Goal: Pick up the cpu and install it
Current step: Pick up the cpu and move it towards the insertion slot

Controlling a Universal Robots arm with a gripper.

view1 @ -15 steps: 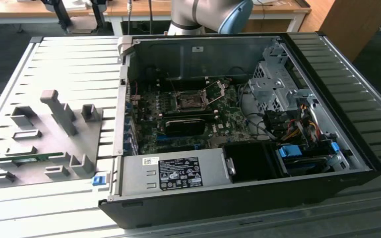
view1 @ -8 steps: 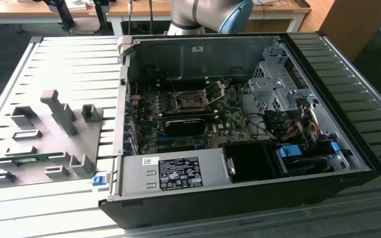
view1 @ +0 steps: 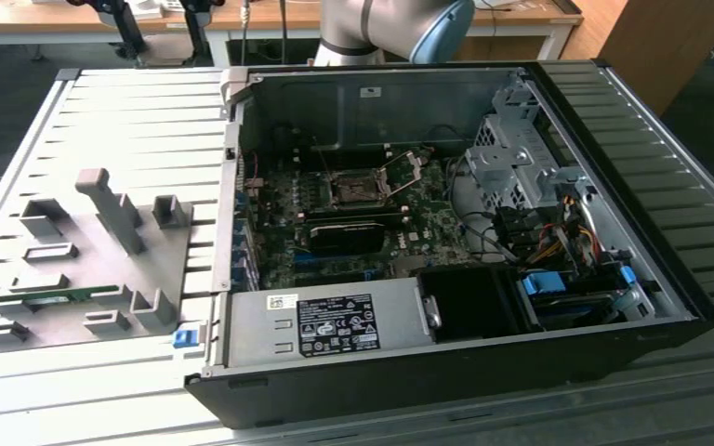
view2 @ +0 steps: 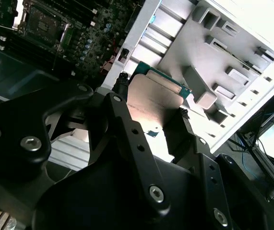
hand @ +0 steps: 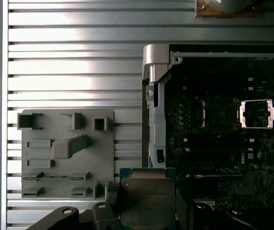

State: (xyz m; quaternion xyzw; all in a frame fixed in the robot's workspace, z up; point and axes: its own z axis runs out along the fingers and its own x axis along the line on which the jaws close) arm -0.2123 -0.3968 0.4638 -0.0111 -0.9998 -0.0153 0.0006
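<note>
Chip [hand: 147,199]: flat square, grey metal top, green board edge showing; held above the counter [hand: 74,62], between the grey tray [hand: 65,153] and the open computer case [hand: 157,96].
Fingers [view2: 120,112]: clenched on the chip, pressing two opposite edges.
Handling: probably light and stiff, with a smooth, slippery top and a delicate underside; best gripped by the edges and kept level.
Socket [view1: 360,189]: on the board inside the case, cover frame swung open, well apart from the chip.
Tray slots: mostly bare.
</note>
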